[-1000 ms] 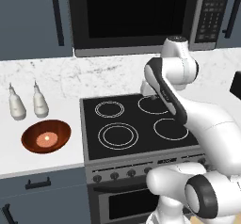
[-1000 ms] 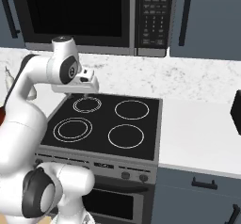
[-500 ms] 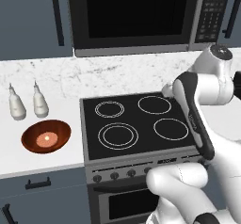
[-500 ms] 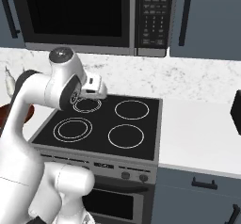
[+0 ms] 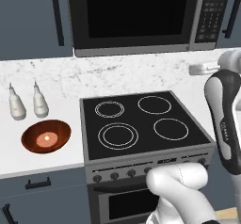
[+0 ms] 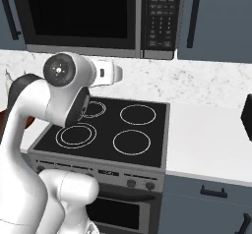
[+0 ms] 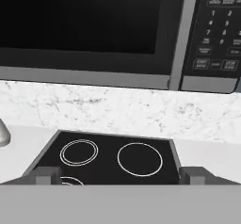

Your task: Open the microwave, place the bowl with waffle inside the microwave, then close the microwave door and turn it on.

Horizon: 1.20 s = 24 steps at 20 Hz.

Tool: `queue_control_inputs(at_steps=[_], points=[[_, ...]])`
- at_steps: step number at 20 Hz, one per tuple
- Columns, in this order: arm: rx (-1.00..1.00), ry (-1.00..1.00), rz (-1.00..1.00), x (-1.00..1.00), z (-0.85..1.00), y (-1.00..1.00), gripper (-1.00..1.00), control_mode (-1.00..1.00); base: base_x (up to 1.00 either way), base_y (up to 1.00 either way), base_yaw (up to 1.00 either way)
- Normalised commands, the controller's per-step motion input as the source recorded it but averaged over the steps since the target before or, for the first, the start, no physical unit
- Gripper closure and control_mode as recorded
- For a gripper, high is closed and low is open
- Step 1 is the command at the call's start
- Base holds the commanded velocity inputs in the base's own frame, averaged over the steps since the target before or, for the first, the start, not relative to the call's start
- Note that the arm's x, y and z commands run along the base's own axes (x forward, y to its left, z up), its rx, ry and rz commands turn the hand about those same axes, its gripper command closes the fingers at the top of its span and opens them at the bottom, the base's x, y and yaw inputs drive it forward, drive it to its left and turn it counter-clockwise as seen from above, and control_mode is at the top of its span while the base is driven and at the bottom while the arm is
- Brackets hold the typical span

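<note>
Microwave (image 5: 141, 18): upper centre of left base view, mounted above stove (image 5: 141, 129). Long axis runs left-right across frame; front faces the cams. Microwave door (image 5: 134, 13) is shut, flush w/ body, dark glass spanning most of the front. Button panel (image 6: 158, 16) at right end; steel strip between door and panel visible upper right in hand view.

Bench (image 5: 28, 157): white marble, left of stove. Bowl (image 5: 46, 136) sits lower left of left base view, upright, rim up, just beside stove edge. Round, so no long axis. Waffle (image 5: 46, 138) lies flat at bowl centre. Two shakers (image 5: 28, 104) stand behind bowl, near it.

Tool (image 7: 120, 175): jaws spread wide, holding nothing; tips at bottom of hand view, aimed toward stove rear and microwave underside, well apart from door.

Risks (est.):
- Door not yet opened; no handle discernible on it from these views, so tool may slip off door edge.
- Tips may strike button panel instead of door, given how close the two are.
- Reach for bowl could knock shakers.
- Shallow bowl: tilt in transit could slide waffle out.
</note>
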Motion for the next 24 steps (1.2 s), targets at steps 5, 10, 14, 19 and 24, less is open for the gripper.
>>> queue_control_inputs(at_steps=[5, 10, 14, 19, 24], points=[[0.00, -0.33, -0.07, 0.11, 0.61, -0.24, -1.00, -1.00, 0.00, 0.00, 0.00], [0.00, 0.04, -0.02, 0.05, -0.02, -0.02, -1.00, -1.00, 0.00, 0.00, 0.00], [0.00, -0.06, -0.12, 0.09, 0.65, -0.01, -1.00, -1.00, 0.00, 0.00, 0.00], [0.00, -0.01, -0.06, 0.33, 0.56, -0.17, -1.00, -1.00, 0.00, 0.00, 0.00], [0.00, 0.11, -0.03, 0.50, 0.56, -0.23, -1.00, -1.00, 0.00, 0.00, 0.00]])
